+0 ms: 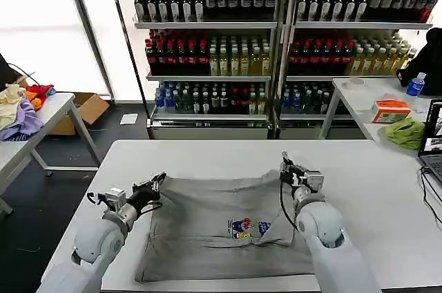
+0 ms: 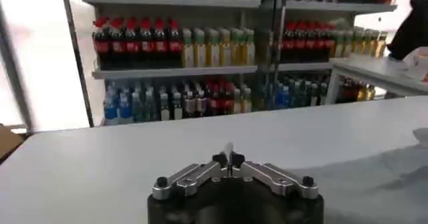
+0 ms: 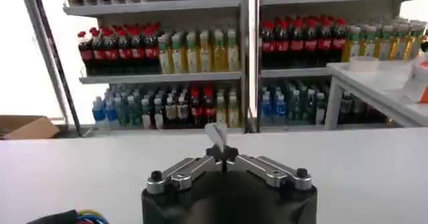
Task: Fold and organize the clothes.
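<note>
Two pale robot arms fill the bottom of the head view, one rising from the lower left corner and one from the lower right of centre. Between them a light grey shirt [image 1: 221,227] lies spread on the white surface [image 1: 228,151], occupying the lower middle of the frame, with its small multicoloured chest print [image 1: 248,227] facing up a little right of centre. One layer of the cloth is doubled over, so a diagonal fold runs across the right half.

At the shirt's upper left corner, the left tool [image 1: 157,184] is closed on the fabric edge. In the left wrist view its fingers [image 2: 229,160] meet tip to tip with a thin sliver of grey cloth [image 2: 229,149] pinched upright between them. At the shirt's upper right corner, the right tool [image 1: 286,167] is likewise closed on the edge. The right wrist view shows that tool [image 3: 223,156] clamped together, with a small flap of grey cloth [image 3: 217,136] standing above the tips.

Behind the surface, across the top of the head view, stand shelves of bottles [image 1: 207,37]. A bright green cloth [image 1: 406,132] lies on a side table [image 1: 366,99] at the right edge, and coloured garments [image 1: 21,110] lie on another table at the left edge.
</note>
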`<state>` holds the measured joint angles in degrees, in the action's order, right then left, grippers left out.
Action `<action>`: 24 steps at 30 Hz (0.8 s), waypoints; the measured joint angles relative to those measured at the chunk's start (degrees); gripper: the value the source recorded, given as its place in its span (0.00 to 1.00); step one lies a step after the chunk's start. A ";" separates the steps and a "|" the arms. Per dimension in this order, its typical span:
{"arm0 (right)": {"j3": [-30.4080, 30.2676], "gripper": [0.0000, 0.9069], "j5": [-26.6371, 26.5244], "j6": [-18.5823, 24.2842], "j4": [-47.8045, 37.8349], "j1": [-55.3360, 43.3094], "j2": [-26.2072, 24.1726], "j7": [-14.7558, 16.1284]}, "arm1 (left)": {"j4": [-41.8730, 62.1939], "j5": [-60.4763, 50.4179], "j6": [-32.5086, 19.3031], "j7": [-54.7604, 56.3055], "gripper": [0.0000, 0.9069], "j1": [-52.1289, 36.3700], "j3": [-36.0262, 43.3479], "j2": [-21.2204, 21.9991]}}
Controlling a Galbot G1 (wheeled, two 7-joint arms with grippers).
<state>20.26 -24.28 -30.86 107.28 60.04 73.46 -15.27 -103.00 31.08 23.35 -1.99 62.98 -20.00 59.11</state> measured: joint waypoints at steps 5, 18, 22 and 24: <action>1.83 0.00 -0.16 -0.29 4.58 5.17 0.10 -1.38 | -2.22 -1.14 -0.45 -0.36 0.00 3.21 -1.23 0.04; 3.89 0.00 2.87 1.34 14.42 21.34 0.39 -4.13 | -7.01 -5.21 -1.10 -1.28 0.00 12.06 -3.32 0.62; 4.05 0.00 4.19 1.96 16.44 25.56 0.82 -4.78 | -8.26 -6.26 -1.09 -1.36 0.00 14.21 -3.70 0.72; 4.23 0.00 4.56 2.25 16.95 27.23 0.90 -5.10 | -8.95 -6.67 -1.06 -1.40 0.00 15.26 -3.92 0.73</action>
<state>24.50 -19.72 -28.62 124.24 87.27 74.36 -20.37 -111.95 24.41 22.29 -3.39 78.25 -23.92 59.84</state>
